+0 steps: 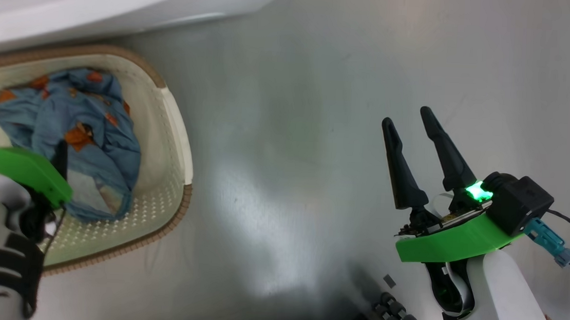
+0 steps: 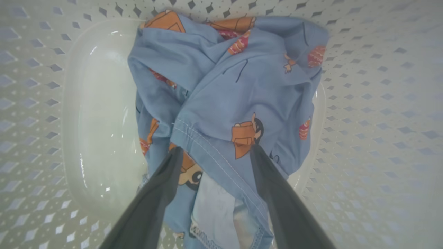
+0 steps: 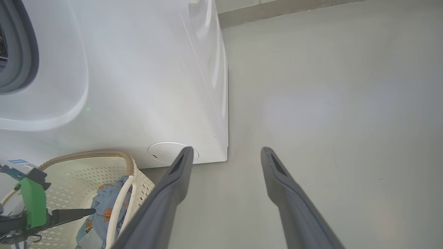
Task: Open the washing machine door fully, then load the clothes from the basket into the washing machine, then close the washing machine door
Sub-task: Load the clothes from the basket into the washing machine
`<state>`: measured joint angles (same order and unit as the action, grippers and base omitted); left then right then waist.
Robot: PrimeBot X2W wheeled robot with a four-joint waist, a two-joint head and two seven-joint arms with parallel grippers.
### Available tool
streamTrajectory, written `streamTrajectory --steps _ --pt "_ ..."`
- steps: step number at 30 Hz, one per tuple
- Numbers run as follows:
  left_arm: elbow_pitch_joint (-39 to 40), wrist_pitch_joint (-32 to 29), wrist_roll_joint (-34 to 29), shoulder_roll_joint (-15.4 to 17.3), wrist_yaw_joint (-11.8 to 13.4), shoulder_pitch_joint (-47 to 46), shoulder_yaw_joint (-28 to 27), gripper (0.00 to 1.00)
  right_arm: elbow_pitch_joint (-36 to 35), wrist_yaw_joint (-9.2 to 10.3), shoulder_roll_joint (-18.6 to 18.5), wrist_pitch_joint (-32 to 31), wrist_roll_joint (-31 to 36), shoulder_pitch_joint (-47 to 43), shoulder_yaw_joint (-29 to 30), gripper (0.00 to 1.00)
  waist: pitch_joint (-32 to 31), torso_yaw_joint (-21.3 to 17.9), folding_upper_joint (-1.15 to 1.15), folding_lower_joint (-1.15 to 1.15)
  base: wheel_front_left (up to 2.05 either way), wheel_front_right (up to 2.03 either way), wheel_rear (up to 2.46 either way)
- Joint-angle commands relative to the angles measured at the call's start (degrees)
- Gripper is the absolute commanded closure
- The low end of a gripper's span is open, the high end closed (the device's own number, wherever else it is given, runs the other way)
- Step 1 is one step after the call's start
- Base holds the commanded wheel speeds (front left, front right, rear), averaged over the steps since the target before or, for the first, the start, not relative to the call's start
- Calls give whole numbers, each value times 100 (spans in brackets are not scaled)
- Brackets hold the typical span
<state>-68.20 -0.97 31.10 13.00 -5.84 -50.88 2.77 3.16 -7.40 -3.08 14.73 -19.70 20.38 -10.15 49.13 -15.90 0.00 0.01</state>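
- My left gripper (image 2: 216, 149) is spread wide, tips straddling a hemmed fold of the clothes (image 2: 242, 86). Nothing is gripped yet.
- The clothes lie bunched in the basket (image 2: 363, 103), which sits just beside the washer (image 3: 138, 86) front.
- If I close on that thin fold alone, I'd likely lift one layer. The rest could trail, snag the rim or drop.
- If I push deeper, a tip could jam in the perforated bottom.
- The basket walls close in all round, so my open room is straight up.
- My right gripper (image 1: 407, 116), wide and empty, hangs over bare floor (image 1: 291, 131), well apart.
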Motion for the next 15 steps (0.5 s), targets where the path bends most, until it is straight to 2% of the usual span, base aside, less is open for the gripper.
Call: streamTrajectory --steps 1,15 --pt "-21 67 68 265 -12 10 -114 0 -161 -9 20 27 82 -102 -65 0 239 -67 0 -1 0 0 0" --pt "-343 135 -37 505 -15 -716 77 0 -401 -9 20 27 36 -54 -38 0 802 -132 0 -1 0 0 0"
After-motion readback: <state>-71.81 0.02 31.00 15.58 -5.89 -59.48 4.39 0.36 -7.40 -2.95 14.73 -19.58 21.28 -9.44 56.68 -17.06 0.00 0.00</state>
